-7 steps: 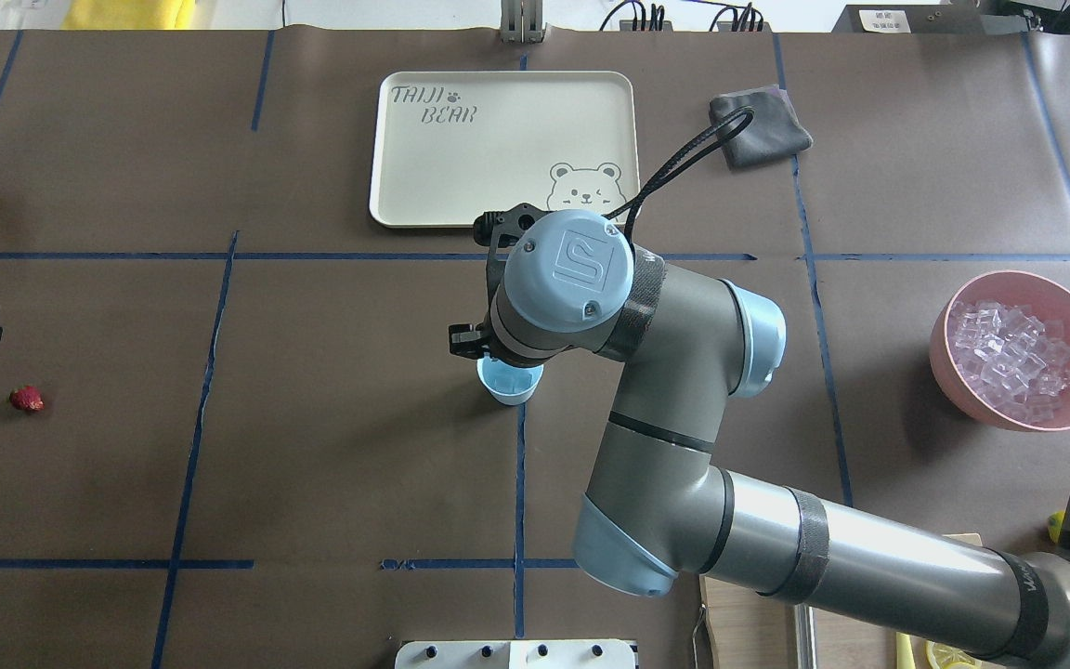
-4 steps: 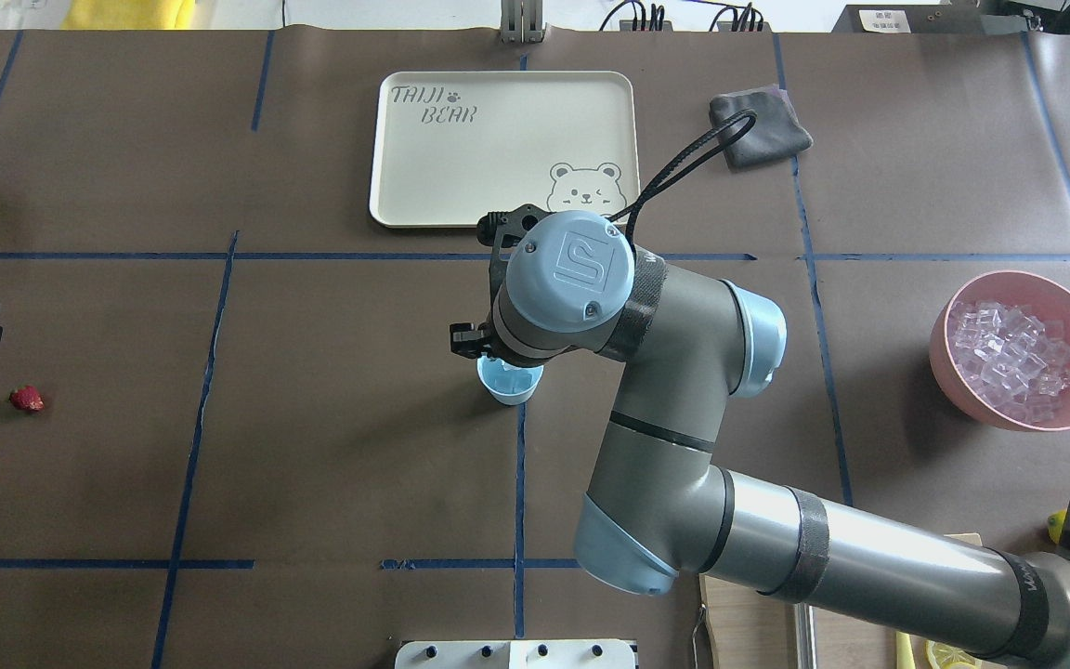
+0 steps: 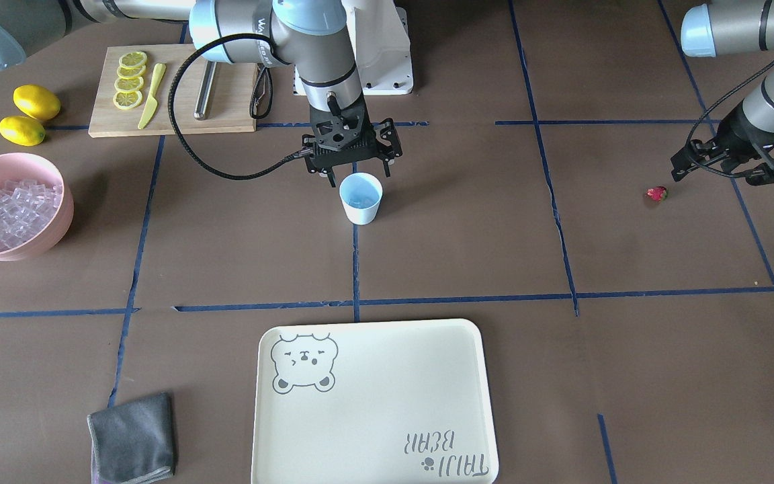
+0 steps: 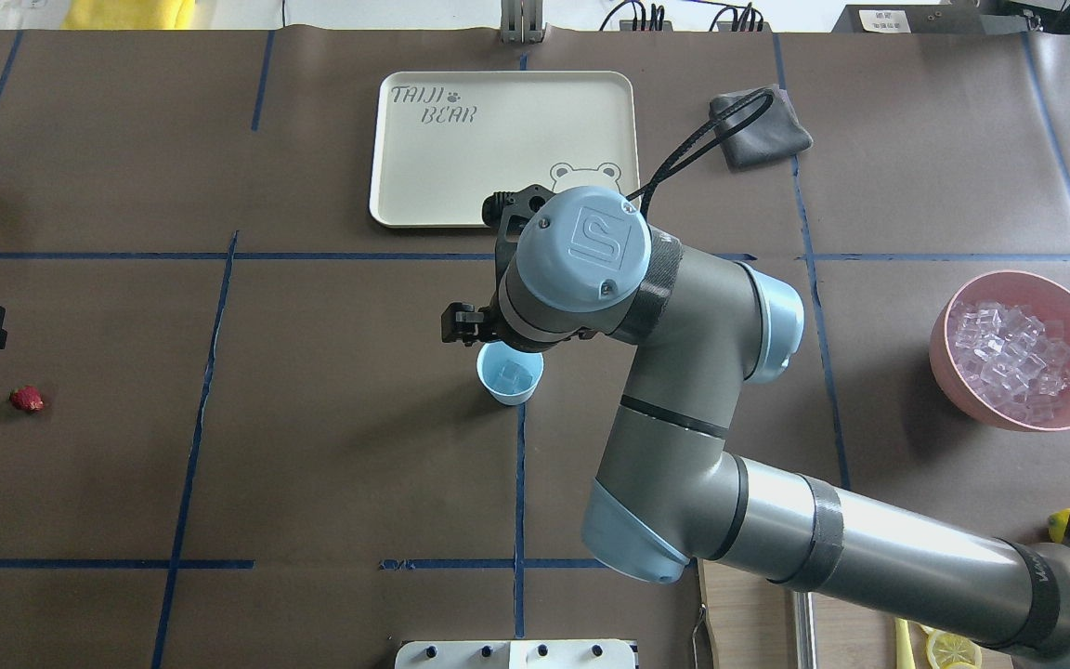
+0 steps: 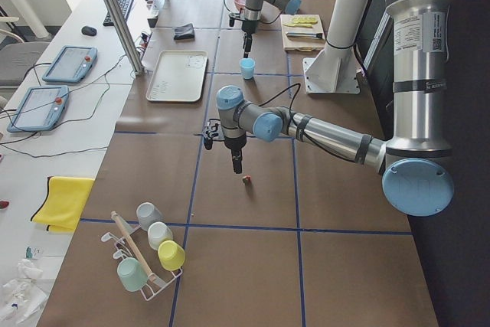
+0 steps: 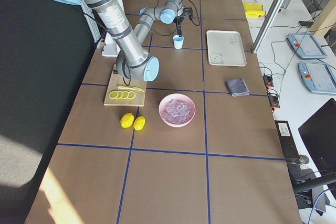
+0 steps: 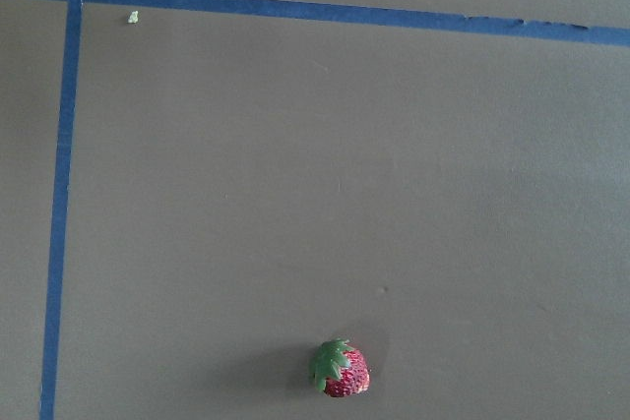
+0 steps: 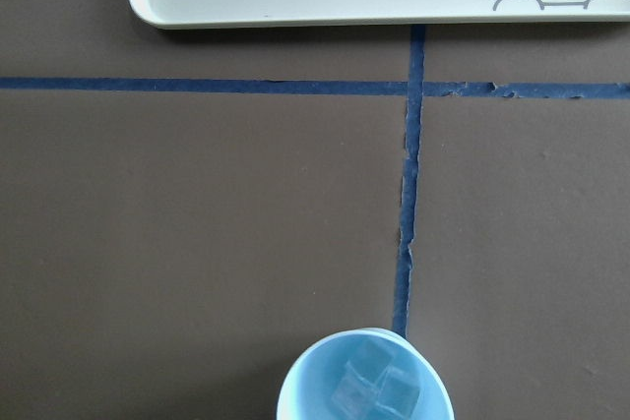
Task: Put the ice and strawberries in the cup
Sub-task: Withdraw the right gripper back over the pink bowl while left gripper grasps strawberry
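Found the cup [image 4: 510,381] upright on the bench [image 4: 312,418], ice cubes [image 8: 374,389] inside. Saw the right tool [image 3: 357,171] just above the cup, likely for dropping ice. Saw the strawberry [image 3: 656,194] far toward the robot's left of the cup, near the left tool [image 5: 236,162]. Saw both tools open; nothing seen held.

The right arm [image 4: 851,544] and left arm [image 3: 773,91] are built of grey metal tubes with pale blue joint caps. The right arm is ringed by black bands. Its wrist cap [image 4: 589,243] is stamped with a logo and fixed with small screws. A black braided cable [image 4: 702,139] is looped out at the cap's 1 o'clock. The right gripper [image 3: 357,173] is black and angular.
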Action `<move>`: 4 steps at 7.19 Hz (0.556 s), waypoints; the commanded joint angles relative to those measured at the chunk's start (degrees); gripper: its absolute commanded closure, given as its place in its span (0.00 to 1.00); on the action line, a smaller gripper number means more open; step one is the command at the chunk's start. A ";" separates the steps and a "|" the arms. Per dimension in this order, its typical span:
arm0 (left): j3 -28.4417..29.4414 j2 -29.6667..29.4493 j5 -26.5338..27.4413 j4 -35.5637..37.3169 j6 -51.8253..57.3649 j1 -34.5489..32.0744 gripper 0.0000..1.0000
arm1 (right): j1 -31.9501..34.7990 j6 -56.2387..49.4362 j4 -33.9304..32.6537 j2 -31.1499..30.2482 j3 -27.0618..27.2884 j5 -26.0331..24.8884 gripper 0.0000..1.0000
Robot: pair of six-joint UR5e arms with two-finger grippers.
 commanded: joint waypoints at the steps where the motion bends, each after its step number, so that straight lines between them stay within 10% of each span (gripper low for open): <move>1: 1.39 0.09 2.83 -1.94 -2.24 2.99 0.00 | 6.37 -6.37 -7.85 -4.55 9.13 6.58 0.00; 4: 9.46 0.70 3.10 -18.43 -9.52 5.02 0.00 | 14.21 -17.99 -9.30 -12.39 14.72 11.96 0.00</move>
